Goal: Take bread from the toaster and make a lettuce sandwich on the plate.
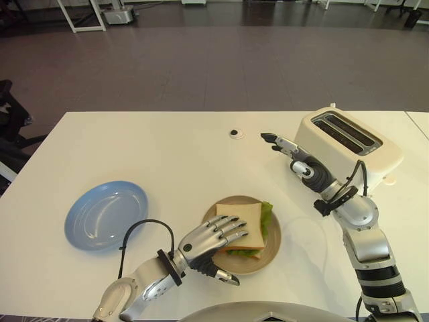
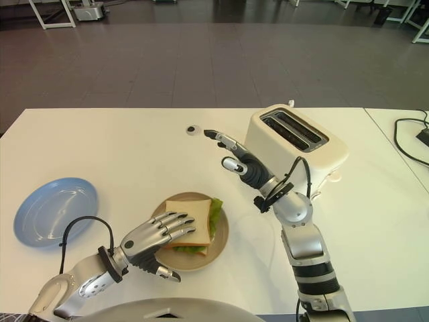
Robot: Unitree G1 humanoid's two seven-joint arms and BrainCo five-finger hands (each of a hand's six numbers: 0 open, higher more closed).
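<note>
Since bread [image 1: 244,215] sits over lettuce [image 1: 267,215] on the plate [image 1: 266,259], job looks done, toaster [image 1: 348,144] empty. L hand [image 1: 213,240] flat on top slice, gripping nothing; R hand [image 1: 303,163] open by toaster.

Left robot hand [image 1: 209,241] flat, right [image 1: 301,163] outstretched

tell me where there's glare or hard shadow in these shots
Left eye view: pale sheen on the blue plate and bright glints on the left hand; no hard shadows on the table. Right eye view: same soft light, a thin shadow under the sandwich plate, glints on the right hand.
</note>
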